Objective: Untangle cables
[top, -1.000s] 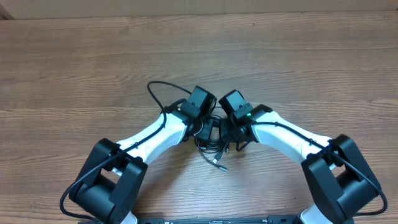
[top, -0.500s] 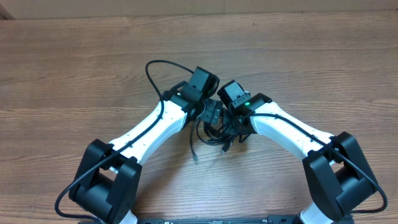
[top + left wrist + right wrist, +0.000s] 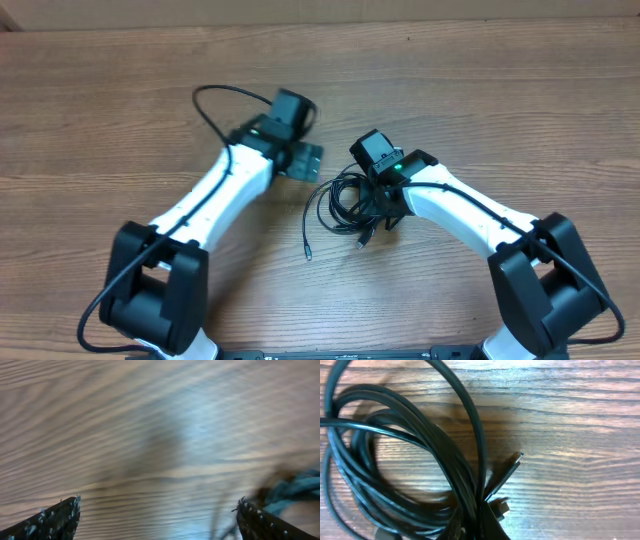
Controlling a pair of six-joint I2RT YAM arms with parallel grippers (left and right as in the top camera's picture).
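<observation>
Black and thin, the cables [image 3: 345,203] lie in a loose coil just right of the middle of the overhead frame. One strand trails down and left to a small plug [image 3: 308,254] lying free on the wooden table [image 3: 500,90]. In the right wrist view the loops overlap and draw together into a tight bunch at the bottom centre, with another plug end poking out beside it.

We judge these cords light, limp and fairly slick. Any pull on one loop will likely drag the others along, and the stiff plugs may catch in the coil. The best hold looks like a single strand outside the bunch, or just behind the free plug, where there is something firmer to pinch.

On the right arm [image 3: 460,215] the jaws are closed at the coil's right edge, and from the gathered strands we take them to be gripping the bunch. On the left arm [image 3: 230,190], toward the upper left, the jaws stand wide open over bare wood and hold nothing, clear of the coil.
</observation>
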